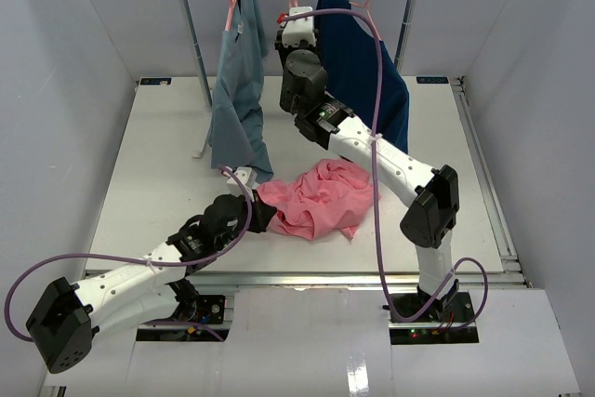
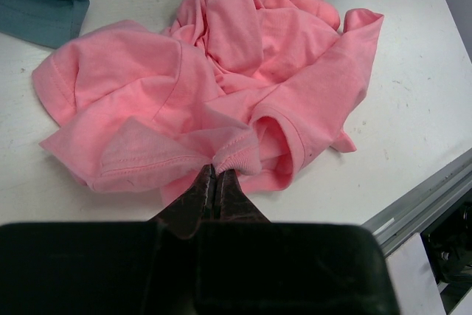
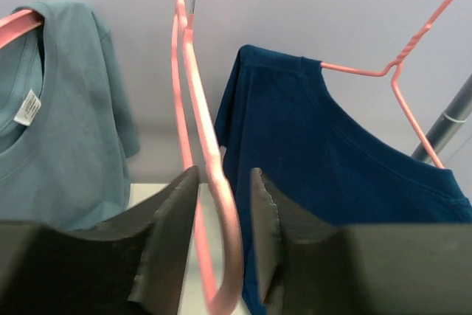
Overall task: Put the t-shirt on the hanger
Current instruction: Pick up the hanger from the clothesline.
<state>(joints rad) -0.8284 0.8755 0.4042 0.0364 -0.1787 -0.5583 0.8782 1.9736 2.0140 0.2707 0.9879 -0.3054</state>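
Two grippers: left gripper (image 2: 215, 176) pinches the t-shirt (image 2: 221, 71) at its ribbed edge; right gripper (image 3: 223, 176) straddles the hanger (image 3: 209, 154), jaws parted.

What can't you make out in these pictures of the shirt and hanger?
- hanger: right wrist view, the top edge cuts off its hook; top view, the right arm hides most of it.
- right hand: right wrist view, whether its fingers touch the hanger is unclear.
- t-shirt: left wrist view, its own folds hide most of the neckline.
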